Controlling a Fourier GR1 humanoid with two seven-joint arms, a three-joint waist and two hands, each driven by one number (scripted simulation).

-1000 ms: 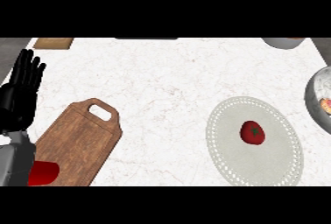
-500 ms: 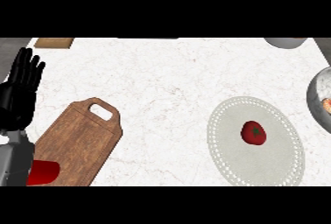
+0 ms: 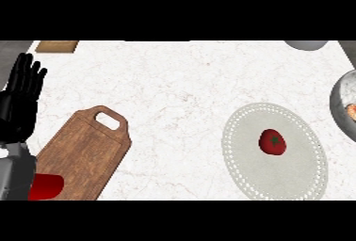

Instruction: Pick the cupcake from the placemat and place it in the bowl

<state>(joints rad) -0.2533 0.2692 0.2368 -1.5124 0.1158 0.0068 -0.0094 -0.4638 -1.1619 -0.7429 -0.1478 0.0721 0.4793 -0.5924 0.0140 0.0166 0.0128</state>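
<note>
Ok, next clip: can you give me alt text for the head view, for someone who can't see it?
A small red item with a green top lies on a round pale placemat on the white marble counter. A metal bowl is cut off at the right edge. The open black left hand rests at the left edge, beside a wooden cutting board.

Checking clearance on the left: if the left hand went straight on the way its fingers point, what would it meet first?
The left hand points up the view along the counter's left edge. The way looks free; the small brown board lies right of that line, though depth is unclear.
</note>
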